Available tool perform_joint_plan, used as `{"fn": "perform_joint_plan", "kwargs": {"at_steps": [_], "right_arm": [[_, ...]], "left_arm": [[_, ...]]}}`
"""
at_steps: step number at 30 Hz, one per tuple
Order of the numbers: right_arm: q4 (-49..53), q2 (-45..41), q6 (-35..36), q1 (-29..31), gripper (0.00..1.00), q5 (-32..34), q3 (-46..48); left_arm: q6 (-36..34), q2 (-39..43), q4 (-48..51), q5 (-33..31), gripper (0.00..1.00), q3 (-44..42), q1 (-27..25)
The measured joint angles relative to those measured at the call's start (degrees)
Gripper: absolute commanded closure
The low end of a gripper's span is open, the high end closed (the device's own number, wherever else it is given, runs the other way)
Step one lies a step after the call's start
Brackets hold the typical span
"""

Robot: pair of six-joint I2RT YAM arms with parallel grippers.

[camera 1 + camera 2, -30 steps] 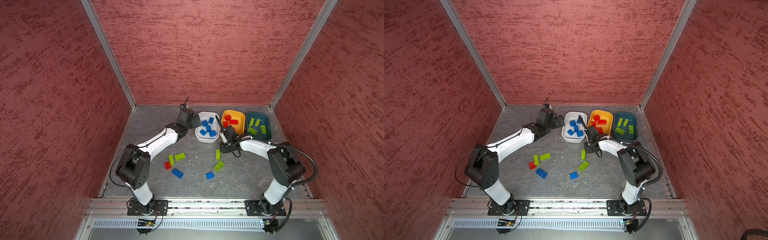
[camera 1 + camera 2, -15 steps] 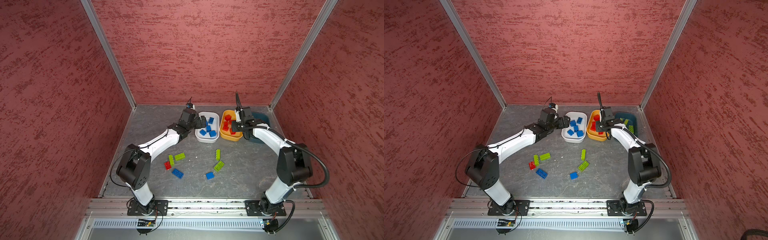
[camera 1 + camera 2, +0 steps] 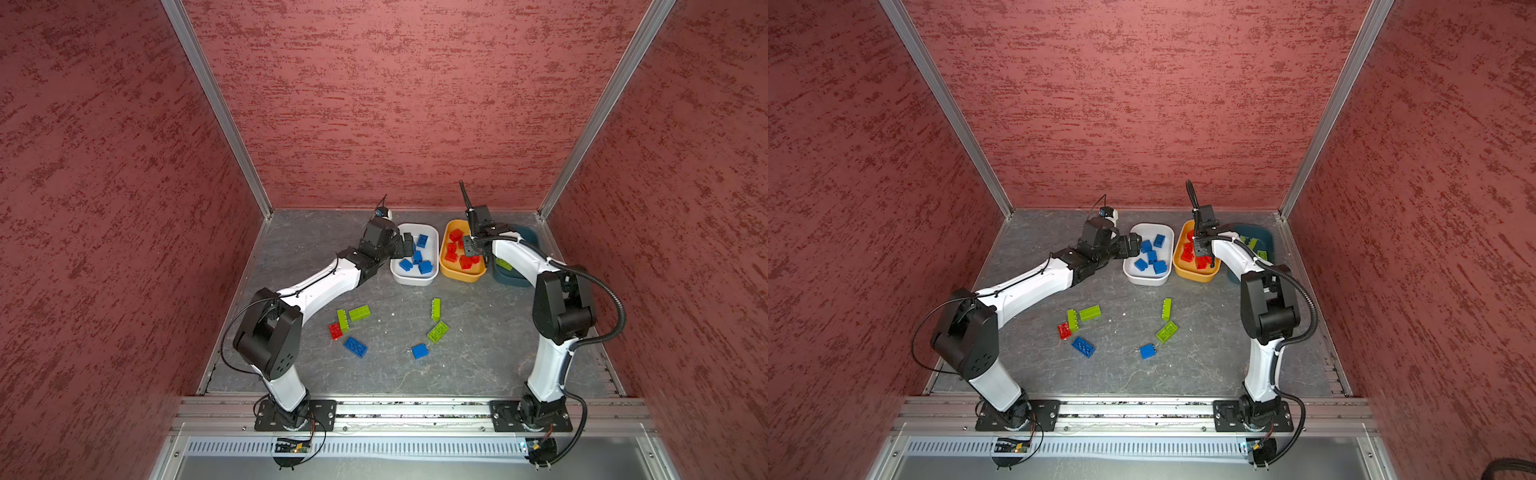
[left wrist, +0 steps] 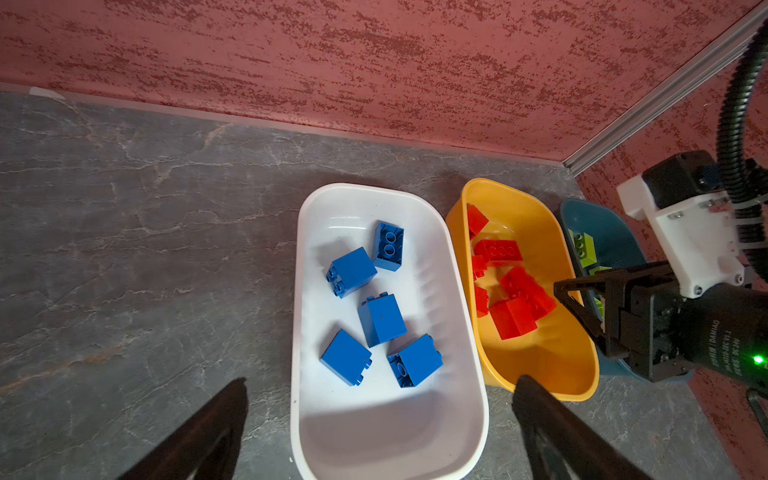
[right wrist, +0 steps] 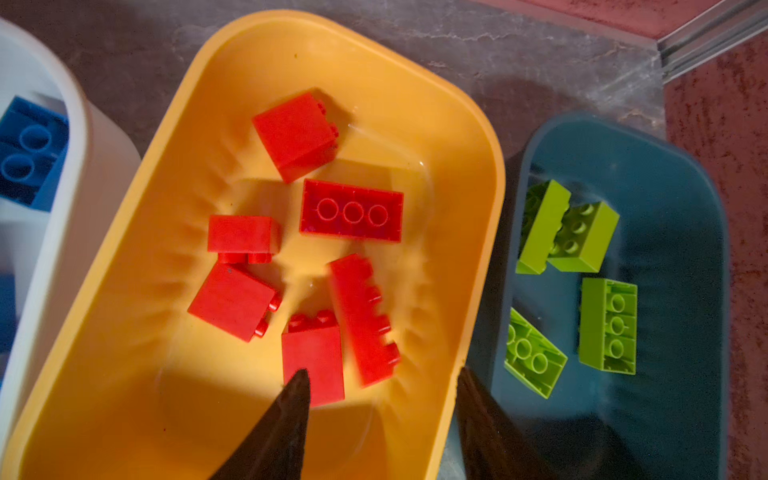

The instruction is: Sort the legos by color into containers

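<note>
Right wrist view puts you straight above the yellow-orange tub (image 5: 249,62). Your right jaws hang over it, spread apart with nothing between them. One tip is above a red brick and the other above the tub's rim on the teal side. Six red bricks (image 5: 351,212) lie loose on its floor, several on their sides and one underside up.

Just beside the yellow-orange tub, on its right, the dark teal tub (image 5: 665,166) holds four lime green bricks (image 5: 609,326), two of them touching. On the yellow-orange tub's left, nearly touching it, stands the white tub (image 4: 374,424). The left wrist view shows you five blue bricks (image 4: 382,318) inside it.

Your left jaws are released wide and empty. In both top views they hover at the white tub's rim, on the side away from the yellow-orange tub.

Seven bricks lie unsorted on the counter (image 3: 374,374), all well apart from the yellow-orange tub, toward the arm bases. The group nearer the yellow-orange tub has two green bricks (image 3: 435,309) and a square blue brick (image 3: 420,351). The farther group, off to the left, has a loose red brick (image 3: 335,331) touching one of two green oblong bricks (image 3: 359,312), and an oblong blue brick (image 3: 355,347) just beside them.
</note>
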State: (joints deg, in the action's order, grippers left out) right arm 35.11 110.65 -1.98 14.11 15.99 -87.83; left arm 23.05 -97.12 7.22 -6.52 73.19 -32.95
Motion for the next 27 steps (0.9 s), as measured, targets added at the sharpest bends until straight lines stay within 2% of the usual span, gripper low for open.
{"fn": "perform_joint_plan", "kwargs": {"at_steps": [3, 6, 10, 15, 21, 27], "right_arm": [[1.42, -2.73, -2.64, 0.2, 0.32, -1.92, 1.57], [2.03, -9.14, -6.58, 0.52, 0.3, -5.16, 6.14], [0.28, -20.24, -13.44, 1.44, 0.29, -11.45, 15.74], [-4.76, -29.7, -23.89, 4.66, 0.29, -18.27, 29.68], [-11.32, -31.67, -34.86, 10.95, 0.29, -24.09, 41.13], [-14.49, -26.29, -36.89, 16.74, 0.29, -25.38, 40.11]], "left_arm": [[0.0, -0.04, 0.09, 0.0, 0.01, 0.02, -0.17], [0.0, -0.04, 0.0, -0.11, 0.0, 0.0, -0.31], [0.0, -0.04, -0.68, -0.37, 0.0, -0.2, -0.59], [0.02, -0.04, -1.4, -1.11, 0.01, -1.29, -0.61], [0.11, -0.04, -1.77, -1.25, 0.01, -1.99, -0.61], [0.63, -0.04, -1.75, -1.29, 0.01, -1.99, -0.61]]}}
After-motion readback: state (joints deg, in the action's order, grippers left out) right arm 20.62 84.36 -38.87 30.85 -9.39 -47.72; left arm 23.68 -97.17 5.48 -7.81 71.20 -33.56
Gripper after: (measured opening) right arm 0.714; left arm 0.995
